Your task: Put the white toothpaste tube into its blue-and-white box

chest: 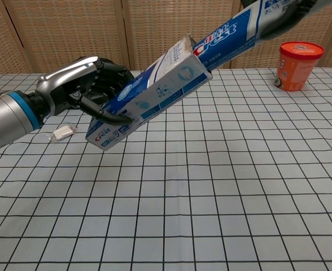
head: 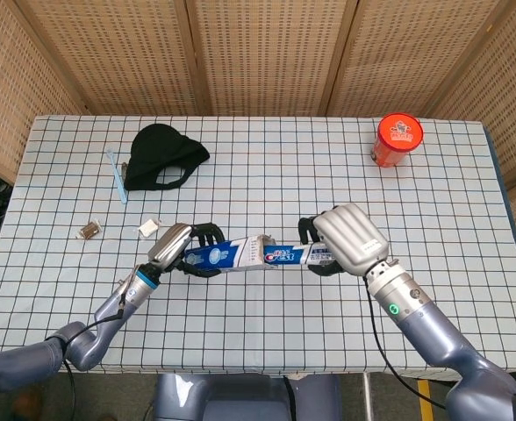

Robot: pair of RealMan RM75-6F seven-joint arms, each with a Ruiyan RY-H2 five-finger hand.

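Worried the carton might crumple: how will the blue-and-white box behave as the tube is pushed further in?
The blue-and-white box looks like thin card, so it probably flexes where the left hand grips it. Held in the air, tilted, it may swivel under the white toothpaste tube. It is likely light; the right hand drives the push.
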